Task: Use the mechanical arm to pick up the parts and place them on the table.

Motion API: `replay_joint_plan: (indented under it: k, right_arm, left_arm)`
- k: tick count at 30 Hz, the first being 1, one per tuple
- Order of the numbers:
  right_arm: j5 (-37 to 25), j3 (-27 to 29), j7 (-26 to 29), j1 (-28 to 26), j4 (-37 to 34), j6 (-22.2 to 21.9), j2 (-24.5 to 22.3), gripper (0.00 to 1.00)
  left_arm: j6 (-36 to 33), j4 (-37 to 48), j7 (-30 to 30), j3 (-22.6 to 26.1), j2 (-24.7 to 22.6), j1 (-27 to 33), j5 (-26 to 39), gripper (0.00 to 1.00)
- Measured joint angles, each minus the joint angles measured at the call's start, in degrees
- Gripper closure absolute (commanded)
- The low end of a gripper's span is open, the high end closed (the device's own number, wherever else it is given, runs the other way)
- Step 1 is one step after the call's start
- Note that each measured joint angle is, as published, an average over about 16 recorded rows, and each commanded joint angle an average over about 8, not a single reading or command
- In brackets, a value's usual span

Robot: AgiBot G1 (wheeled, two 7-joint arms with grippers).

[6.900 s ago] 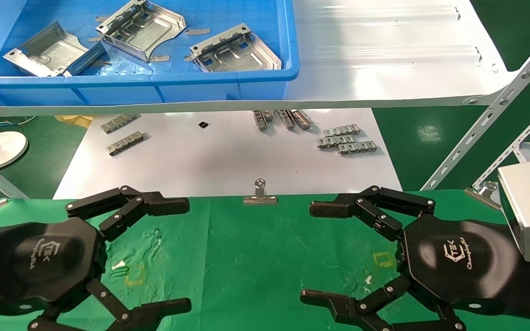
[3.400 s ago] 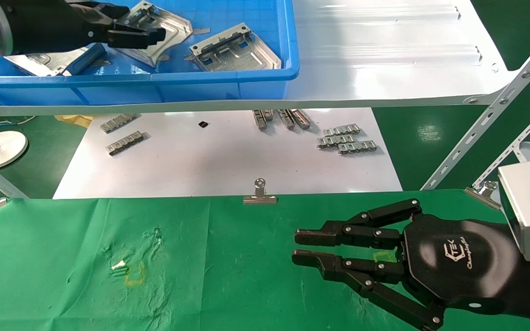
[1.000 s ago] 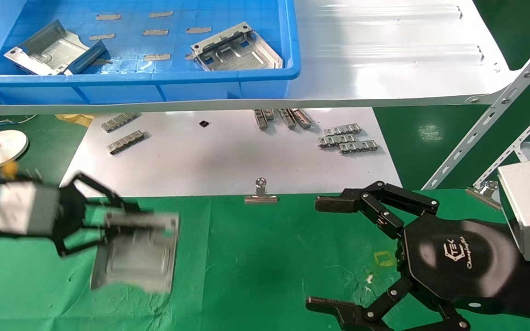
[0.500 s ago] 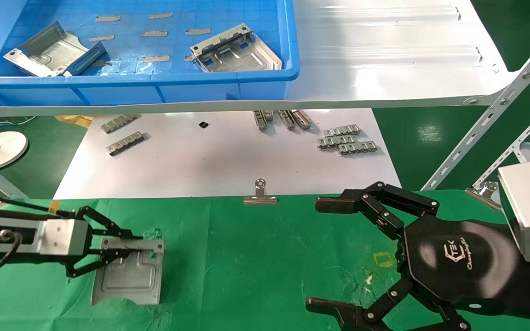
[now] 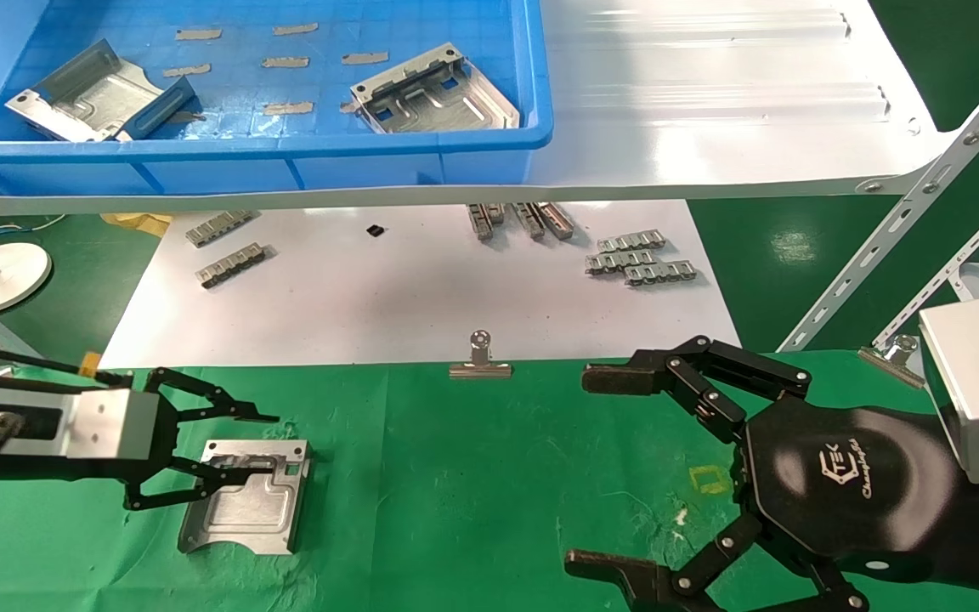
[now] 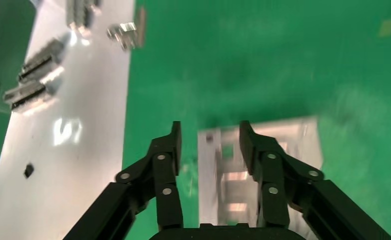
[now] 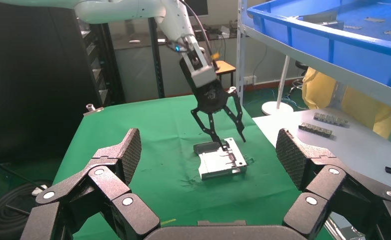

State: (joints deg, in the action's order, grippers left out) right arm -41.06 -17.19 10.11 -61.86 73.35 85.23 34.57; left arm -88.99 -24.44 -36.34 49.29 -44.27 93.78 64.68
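Observation:
One silver part (image 5: 247,501) lies flat on the table's green cloth (image 5: 472,476) at the left. My left gripper (image 5: 264,442) is open right over the part's far rim, one finger above the plate and the other past its edge. The left wrist view shows the part (image 6: 223,175) between the spread fingers of the left gripper (image 6: 211,137). My right gripper (image 5: 587,470) is open and empty, high over the cloth at the right. Its wrist view shows the part (image 7: 222,162) and the left gripper (image 7: 235,142) beyond its own jaws (image 7: 209,150). Two more parts (image 5: 94,89) (image 5: 434,89) lie in the blue bin.
The blue bin (image 5: 285,161) stands on a glossy white shelf (image 5: 710,102) at the back. Below it, a white board (image 5: 421,289) carries small grey chain-like strips (image 5: 641,262). A binder clip (image 5: 480,361) grips the cloth's far edge. Slotted metal struts (image 5: 880,246) run at the right.
My left gripper took a part from the blue bin, brought it down to the cloth and has now opened; the part lies flat. The right gripper shut briefly, reopened, and has since stayed still.

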Motion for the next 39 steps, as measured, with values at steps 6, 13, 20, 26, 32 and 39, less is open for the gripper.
replay_joint_plan:
  k: [6,13,20,26,32,39]
  right_arm:
    - [0.01,-0.01,-0.01,0.0,0.0,-0.01,-0.01,0.0]
    - [0.02,-0.01,-0.01,0.01,-0.01,-0.02,-0.01,0.0]
    - [0.03,-0.02,-0.02,0.0,-0.02,-0.02,-0.01,0.0]
    - [0.03,-0.03,-0.03,-0.01,-0.04,-0.02,-0.01,0.0]
    - [0.04,-0.05,-0.04,-0.02,-0.05,-0.01,-0.02,0.0]
    - [0.05,-0.07,-0.05,-0.03,-0.05,-0.02,-0.02,0.0]
  left_arm:
    - [-2.26,2.4,3.54,-1.26,-0.03,-1.68,-5.46,0.0]
    - [-2.8,3.31,5.56,-1.9,0.06,-2.87,-8.46,0.0]
    - [-2.57,1.52,6.51,-2.86,0.37,-3.69,-8.7,0.0]
    - [-2.13,-2.06,9.22,-4.96,0.99,-5.59,-9.51,0.0]
    - [-1.55,-7.11,13.28,-7.99,1.88,-8.45,-10.93,0.0]
    - [-0.85,-13.2,18.19,-11.66,2.95,-11.89,-12.66,0.0]
